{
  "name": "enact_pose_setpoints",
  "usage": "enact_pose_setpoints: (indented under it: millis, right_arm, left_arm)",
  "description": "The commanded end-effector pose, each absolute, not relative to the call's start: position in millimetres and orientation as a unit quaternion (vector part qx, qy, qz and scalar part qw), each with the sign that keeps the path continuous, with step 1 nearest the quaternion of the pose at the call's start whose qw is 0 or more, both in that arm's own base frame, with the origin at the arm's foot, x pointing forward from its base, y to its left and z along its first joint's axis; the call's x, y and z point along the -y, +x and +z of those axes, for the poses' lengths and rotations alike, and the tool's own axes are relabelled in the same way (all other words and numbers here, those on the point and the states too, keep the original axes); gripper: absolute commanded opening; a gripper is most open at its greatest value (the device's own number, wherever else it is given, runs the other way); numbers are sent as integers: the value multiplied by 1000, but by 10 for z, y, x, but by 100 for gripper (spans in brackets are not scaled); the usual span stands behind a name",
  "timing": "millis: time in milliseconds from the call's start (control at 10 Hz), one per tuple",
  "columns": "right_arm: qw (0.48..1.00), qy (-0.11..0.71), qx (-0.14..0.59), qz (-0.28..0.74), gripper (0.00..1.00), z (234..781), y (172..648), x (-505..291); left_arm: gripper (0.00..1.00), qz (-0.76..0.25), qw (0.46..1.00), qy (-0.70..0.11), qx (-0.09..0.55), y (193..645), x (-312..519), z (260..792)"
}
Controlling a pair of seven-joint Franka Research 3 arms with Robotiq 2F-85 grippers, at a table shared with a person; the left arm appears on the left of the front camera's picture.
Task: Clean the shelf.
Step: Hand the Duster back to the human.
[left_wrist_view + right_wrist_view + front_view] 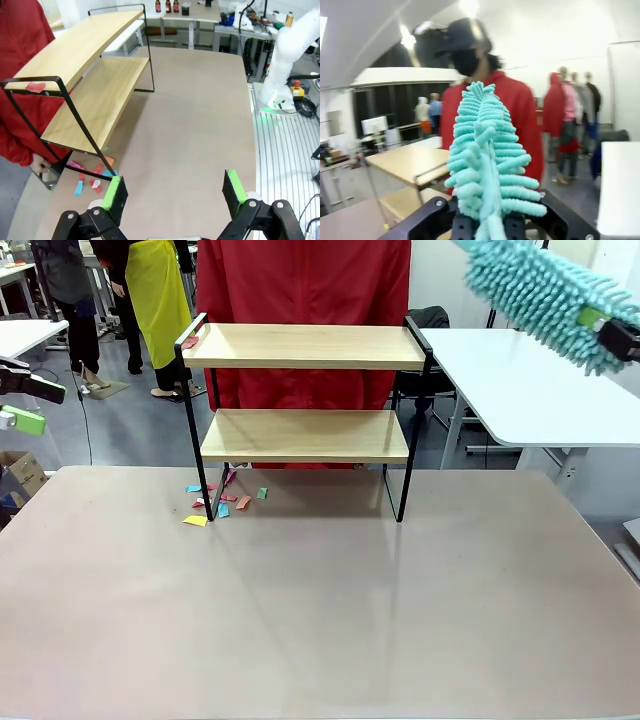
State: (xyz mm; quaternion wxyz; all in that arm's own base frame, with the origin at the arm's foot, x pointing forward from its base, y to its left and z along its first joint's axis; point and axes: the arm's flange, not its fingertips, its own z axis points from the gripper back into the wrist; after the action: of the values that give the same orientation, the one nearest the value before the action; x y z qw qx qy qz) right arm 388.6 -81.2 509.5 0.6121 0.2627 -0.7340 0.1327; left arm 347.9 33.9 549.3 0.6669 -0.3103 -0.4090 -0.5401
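Worktop [320, 620]: bare near side, coloured paper scraps [222, 502] by the shelf [305, 390] foot. Left claw [172, 192] spread, holding nothing. Right claw [490, 220] pressed together on a teal duster [540, 295], raised high.

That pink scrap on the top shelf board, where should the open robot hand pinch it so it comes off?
The pink scrap lies flat at the end of the top board of the shelf, close beside the black side rail. Probably best to come straight down from above with the left gripper, open, fingers parallel to the rail, pinching its raised edge. From the side, the rail blocks the way.
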Motion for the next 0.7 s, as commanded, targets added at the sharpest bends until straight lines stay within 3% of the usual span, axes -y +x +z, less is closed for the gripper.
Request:
enact_pose_setpoints:
  millis: [0, 600]
  right_arm:
    - [624, 202, 750, 93, 17, 5041, 3886, 733]
    - [716, 141, 682, 40, 17, 4531, 4016, 946]
  left_arm:
    - [100, -537, 661, -317, 417, 3481, -332, 5512]
    - [100, -537, 661, -317, 417, 3481, -332, 5512]
